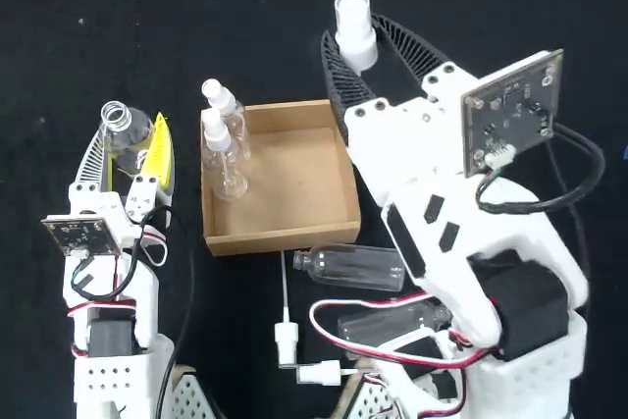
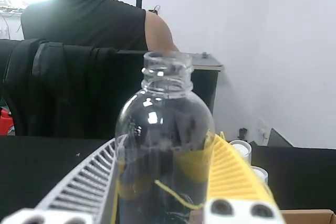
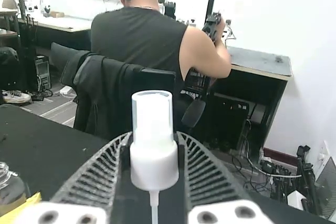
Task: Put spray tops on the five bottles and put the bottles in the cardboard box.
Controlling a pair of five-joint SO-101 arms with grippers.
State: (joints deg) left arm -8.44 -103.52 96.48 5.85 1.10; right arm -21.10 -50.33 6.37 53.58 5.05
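Black cloth covers the table [image 1: 245,36], and on it the two arms stand side by side; the right arm [image 1: 461,242] bulks largest in the high view, and the left arm [image 1: 103,291] is smaller at the other edge; between them sits the cardboard box [image 1: 294,174], open-topped. Two capped bottles [image 1: 234,176] stand upright inside the box against the wall nearest the left arm, each with its spray top on; that much of the job reads as done. The left gripper [image 1: 130,130] is clamped round an uncapped bottle [image 2: 165,145], held upright with its threaded neck bare, just outside that same wall of the box; the right gripper [image 1: 353,31] is closed on a loose spray top [image 3: 153,145], nozzle up and dip tube hanging down, held beyond the box's far corner and well apart from the bare neck. Two more bottles lie on their sides on the cloth; one lying bottle [image 1: 353,267] is just in front of the box, uncapped; a second lying bottle [image 1: 392,326] is partly under the right arm, too covered to tell whether it has a top. Near them lie two spare spray tops [image 1: 286,340] with their thin tubes. I judge two of five finished; a third is poised for capping; three bottles are left to box, and two of those lack tops even in hand.
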